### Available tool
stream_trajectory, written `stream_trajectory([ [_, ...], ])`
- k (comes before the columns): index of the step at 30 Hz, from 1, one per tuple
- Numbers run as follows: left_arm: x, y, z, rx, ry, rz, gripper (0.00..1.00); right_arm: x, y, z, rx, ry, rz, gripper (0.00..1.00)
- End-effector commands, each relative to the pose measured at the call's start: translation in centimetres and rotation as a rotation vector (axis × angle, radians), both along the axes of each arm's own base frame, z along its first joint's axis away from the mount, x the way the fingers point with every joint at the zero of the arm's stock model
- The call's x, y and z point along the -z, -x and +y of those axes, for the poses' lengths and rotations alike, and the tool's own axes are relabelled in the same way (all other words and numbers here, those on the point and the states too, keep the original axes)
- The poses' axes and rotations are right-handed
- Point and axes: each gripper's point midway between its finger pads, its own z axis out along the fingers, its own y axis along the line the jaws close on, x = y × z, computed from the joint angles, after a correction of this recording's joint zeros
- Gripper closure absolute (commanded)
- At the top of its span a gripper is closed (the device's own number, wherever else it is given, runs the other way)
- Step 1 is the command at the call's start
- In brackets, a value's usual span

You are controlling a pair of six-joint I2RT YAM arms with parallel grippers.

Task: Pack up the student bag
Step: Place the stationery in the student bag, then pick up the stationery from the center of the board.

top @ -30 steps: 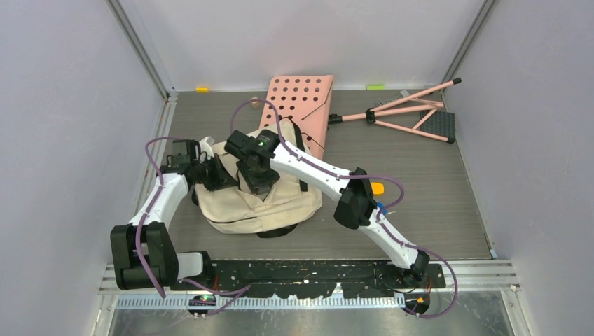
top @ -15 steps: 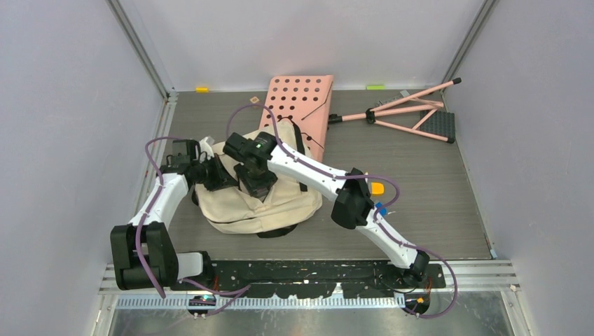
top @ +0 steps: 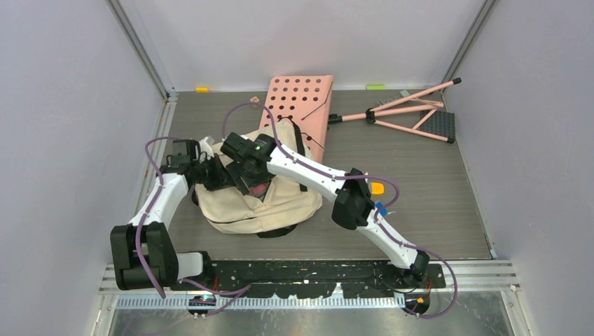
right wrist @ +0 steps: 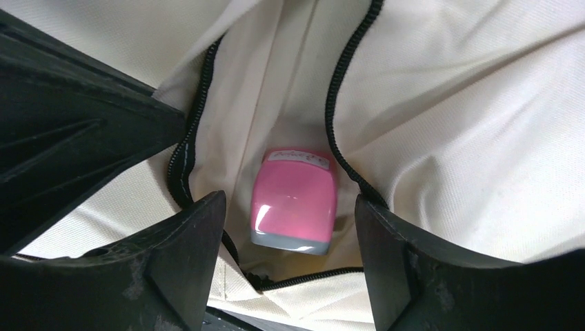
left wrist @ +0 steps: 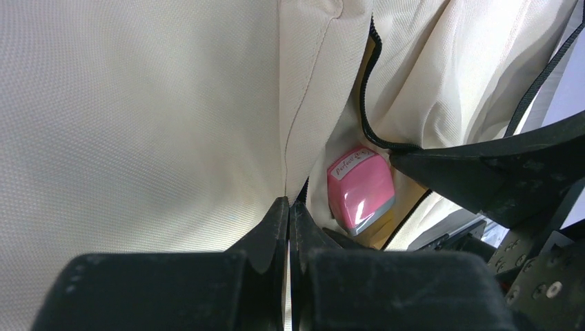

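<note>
right gripper [right wrist: 290, 198] wide above pink box [right wrist: 295, 214] in student bag [right wrist: 448, 103]; left gripper [left wrist: 289, 207] tight on its rim

This is a robotics lab test cell. Plain pale walls [top: 63, 105] and aluminium frame posts [top: 140, 47] box in a grey wood-grain tabletop [top: 434, 203]. Two white-and-black arms, the left arm [top: 161, 199] and the right arm [top: 392, 238], are bolted to a black perforated mounting plate [top: 315, 269] at the near edge, with purple cables [top: 452, 283] looping along them. A yellow tape mark [top: 202, 89] and a green tape mark [top: 375, 87] sit at the far edge.
</note>
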Motion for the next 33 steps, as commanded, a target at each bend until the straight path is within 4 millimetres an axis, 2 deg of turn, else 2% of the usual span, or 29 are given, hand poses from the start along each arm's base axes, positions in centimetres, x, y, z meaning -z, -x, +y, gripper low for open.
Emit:
stream_trajectory([
  [1,-0.9,0.1,0.2,0.009,-0.011,-0.033,1.0,-8.8,0.1,1.8,-0.051,-0.234,-0.071,0.25],
  [2,-0.9,0.1,0.3,0.008,-0.015,-0.034,1.0,-9.7,0.3,1.9,-0.054,-0.256,-0.073,0.25],
  [4,-0.8,0.2,0.4,0.007,-0.023,-0.035,1.0,-13.0,0.2,1.0,-0.026,-0.312,-0.108,0.25],
  [5,-0.8,0.2,0.5,0.006,-0.028,-0.038,1.0,-13.5,0.1,0.5,-0.011,-0.31,-0.115,0.25],
  [6,-0.8,0.1,0.5,0.005,-0.032,-0.039,1.0,-14.5,-0.5,-0.8,0.032,-0.31,-0.135,0.24],
  [9,-0.7,0.1,0.6,0.004,-0.035,-0.036,1.0,-14.7,-1.8,-5.0,0.145,-0.253,-0.137,0.24],
  [10,-0.7,0.0,0.6,0.004,-0.035,-0.035,1.0,-14.2,-2.7,-7.4,0.21,-0.219,-0.135,0.23],
  [11,-0.8,-0.1,0.6,0.006,-0.034,-0.035,1.0,-15.0,-3.0,-9.1,0.245,-0.216,-0.148,0.22],
  [12,-0.7,-0.1,0.6,0.006,-0.034,-0.033,1.0,-12.8,-3.9,-11.6,0.31,-0.157,-0.114,0.22],
  [13,-0.8,-0.2,0.6,0.006,-0.034,-0.036,1.0,-12.2,-4.2,-13.0,0.341,-0.141,-0.099,0.21],
  [14,-0.9,-0.2,0.6,0.006,-0.035,-0.038,1.0,-10.9,-4.8,-16.0,0.414,-0.107,-0.07,0.21],
  [15,-1.0,-0.2,0.6,0.007,-0.037,-0.04,1.0,-11.2,-4.8,-17.8,0.453,-0.11,-0.071,0.2],
  [16,-1.0,-0.2,0.7,0.009,-0.041,-0.042,1.0,-9.2,-5.2,-20.5,0.525,-0.066,-0.039,0.19],
  [20,-0.9,0.0,1.1,0.001,-0.066,-0.042,1.0,-6.4,-4.7,-28.1,0.763,-0.007,0.011,0.16],
  [22,-0.8,0.1,1.1,-0.004,-0.066,-0.04,1.0,-5.0,-3.9,-30.9,0.881,0.006,0.038,0.14],
  [23,-0.7,0.2,1.1,-0.007,-0.063,-0.037,1.0,-5.1,-3.7,-32.1,0.953,-0.013,0.037,0.13],
  [24,-0.6,0.2,1.1,-0.011,-0.061,-0.036,1.0,-3.6,-2.8,-33.1,0.986,0.014,0.058,0.13],
  [25,-0.5,0.3,1.0,-0.013,-0.06,-0.033,1.0,-3.6,-2.6,-34.2,1.058,0.001,0.047,0.11],
  [26,-0.4,0.3,1.0,-0.015,-0.057,-0.032,1.0,-2.1,-1.6,-35.2,1.095,0.03,0.062,0.09],
  [27,-0.3,0.4,1.0,-0.018,-0.055,-0.029,1.0,-2.2,-1.3,-36.3,1.187,0.001,0.05,0.06],
  [28,-0.3,0.4,0.9,-0.018,-0.051,-0.029,1.0,-0.7,-0.2,-37.1,1.235,0.015,0.076,0.05],
  [29,-0.3,0.5,0.9,-0.019,-0.048,-0.027,1.0,-1.1,0.2,-37.7,1.303,-0.043,0.078,0.05],
  [30,-0.3,0.5,0.9,-0.021,-0.048,-0.029,1.0,0.3,1.4,-38.3,1.335,-0.029,0.101,0.05],
  [33,-0.1,0.6,0.9,-0.021,-0.052,-0.027,1.0,1.0,3.2,-40.0,1.431,-0.048,0.104,0.05],
])
